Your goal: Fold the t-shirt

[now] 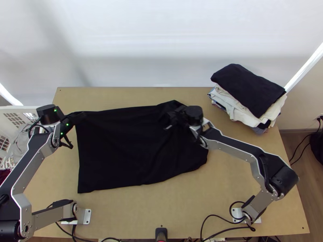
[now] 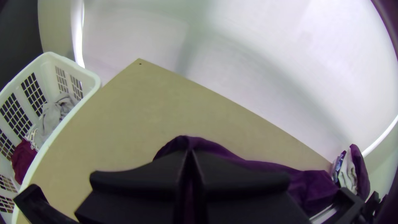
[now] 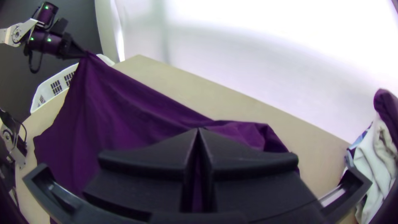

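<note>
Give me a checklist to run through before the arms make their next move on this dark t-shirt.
1. Left gripper has the cloth: ok, shut on a corner.
2. Right gripper has the cloth: cannot tell; its fingers are shut at the shirt, but the pinch is unclear.
3. T-shirt flat on the table: not ok, the left-held corner is raised.
4. Grippers clear of each other: ok, well apart.
5. T-shirt clear of the clothes stack: ok, bare table between them.

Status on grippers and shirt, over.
Left gripper shut on t-shirt, corner raised. Right gripper shut, apparently pinching it too. Shirt mostly spread, unfolded. Clothes stack far right, off the shirt.
</note>
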Tool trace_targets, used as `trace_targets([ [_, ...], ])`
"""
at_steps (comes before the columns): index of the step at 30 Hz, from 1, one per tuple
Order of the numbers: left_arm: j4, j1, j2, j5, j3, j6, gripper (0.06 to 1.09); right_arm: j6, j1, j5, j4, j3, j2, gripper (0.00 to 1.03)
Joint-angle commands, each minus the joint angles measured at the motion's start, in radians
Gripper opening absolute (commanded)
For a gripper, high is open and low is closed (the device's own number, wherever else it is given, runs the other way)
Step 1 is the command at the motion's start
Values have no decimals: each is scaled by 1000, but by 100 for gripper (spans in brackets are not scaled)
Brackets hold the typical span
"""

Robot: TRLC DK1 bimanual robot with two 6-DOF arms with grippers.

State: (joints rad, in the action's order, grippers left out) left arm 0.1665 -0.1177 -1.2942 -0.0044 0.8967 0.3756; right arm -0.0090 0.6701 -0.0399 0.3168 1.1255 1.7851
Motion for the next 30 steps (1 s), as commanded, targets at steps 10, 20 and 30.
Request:
trace_targets([
  [10, -7, -28, 47, 1, -42, 22, 9, -71, 52, 57, 33, 62, -39, 77],
  [20, -19, -23, 27, 3, -31, 22, 9, -135, -113, 21, 7, 54, -228, 86],
  [30, -22, -3, 18, 3, -22, 23, 9, -253, -279, -173, -188, 46, -144, 86],
])
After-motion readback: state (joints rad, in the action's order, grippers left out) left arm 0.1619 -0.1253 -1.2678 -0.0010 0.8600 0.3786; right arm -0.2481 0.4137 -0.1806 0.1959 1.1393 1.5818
